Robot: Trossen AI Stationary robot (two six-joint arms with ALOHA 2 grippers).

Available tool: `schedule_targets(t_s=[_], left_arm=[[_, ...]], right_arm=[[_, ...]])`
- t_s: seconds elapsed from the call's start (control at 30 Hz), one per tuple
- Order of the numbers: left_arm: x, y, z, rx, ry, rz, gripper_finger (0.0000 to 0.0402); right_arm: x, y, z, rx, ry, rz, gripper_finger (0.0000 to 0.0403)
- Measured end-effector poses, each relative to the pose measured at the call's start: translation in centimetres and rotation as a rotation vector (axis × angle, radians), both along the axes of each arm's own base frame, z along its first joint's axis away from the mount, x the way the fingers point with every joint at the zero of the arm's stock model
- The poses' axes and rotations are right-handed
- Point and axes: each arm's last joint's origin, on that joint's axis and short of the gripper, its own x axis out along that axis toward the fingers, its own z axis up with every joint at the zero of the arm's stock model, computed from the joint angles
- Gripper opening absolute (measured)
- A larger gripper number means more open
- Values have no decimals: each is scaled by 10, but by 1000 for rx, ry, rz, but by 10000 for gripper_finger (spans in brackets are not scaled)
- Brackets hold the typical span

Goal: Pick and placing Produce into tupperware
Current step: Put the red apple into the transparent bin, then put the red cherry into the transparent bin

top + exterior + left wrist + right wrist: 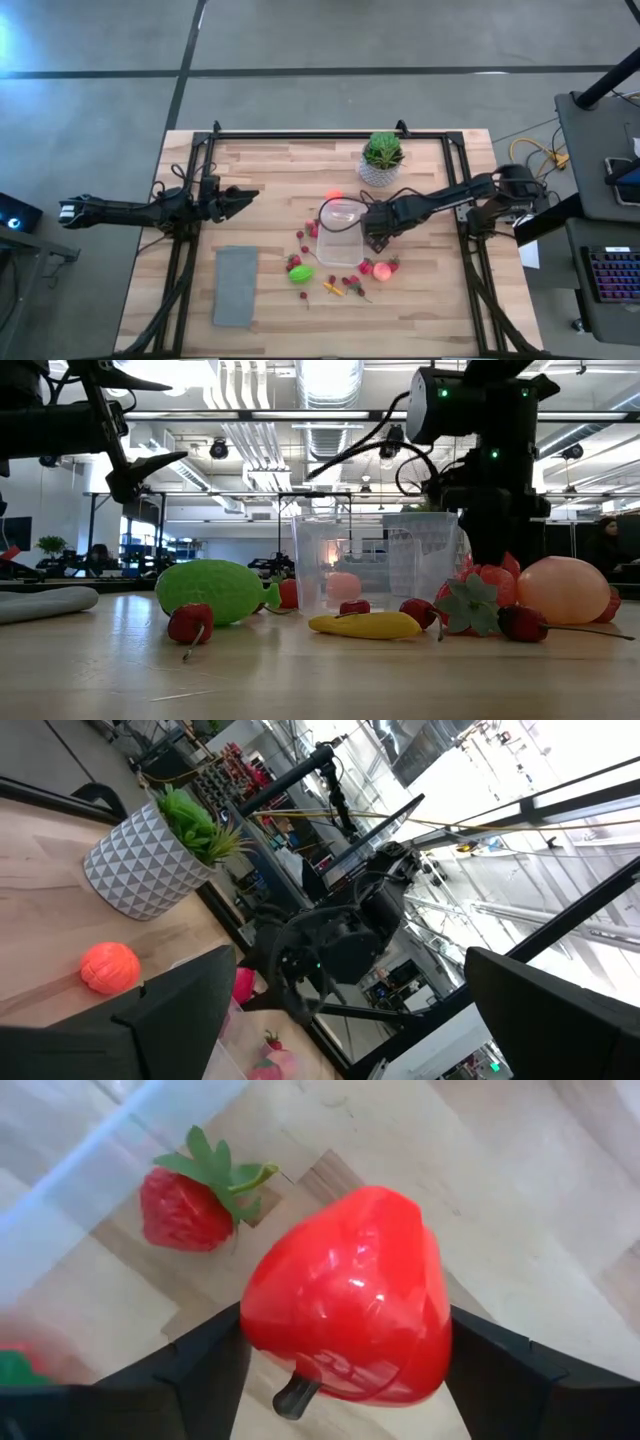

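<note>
The clear tupperware stands mid-table and also shows in the low view. Produce lies around it: a green piece, a pink ball, a yellow piece, an orange ball, red berries and a strawberry. My right gripper points down just right of the tub, part open around a glossy red fruit. My left gripper hangs open at the table's left, above the wood, with nothing in it. My right gripper pinches the glossy red fruit by its two opposite sides between its two fingers. The fingers come from above, pointing down. The fruit's dark stem sticks out sideways. Whether its underside is clear of the wood does not show.
A green spiky plant in a white patterned pot stands at the far edge behind the tub. A flat grey rectangle lies at the near left. Black frame rails run along both table sides.
</note>
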Motion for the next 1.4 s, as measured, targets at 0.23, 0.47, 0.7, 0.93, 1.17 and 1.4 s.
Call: schedule_targets(t_s=[0.23, 0.47, 0.7, 0.93, 1.17, 1.4], left_arm=[[0, 0, 0, 2, 0, 0, 378], [0, 0, 0, 3, 0, 0, 378], [0, 0, 0, 3, -3, 0, 378], [0, 0, 0, 3, -3, -3, 378], [0, 0, 0, 7, 0, -3, 378], [0, 0, 2, 7, -20, 6, 378]], right_arm=[[10, 1, 56, 16, -215, 41, 271], [40, 0, 99, 33, -354, 163, 286], [80, -2, 85, 71, -303, 286, 285], [90, -2, 77, 63, -263, 278, 311], [80, -5, 87, -4, -248, 197, 348], [64, -9, 117, -103, -331, 160, 365]])
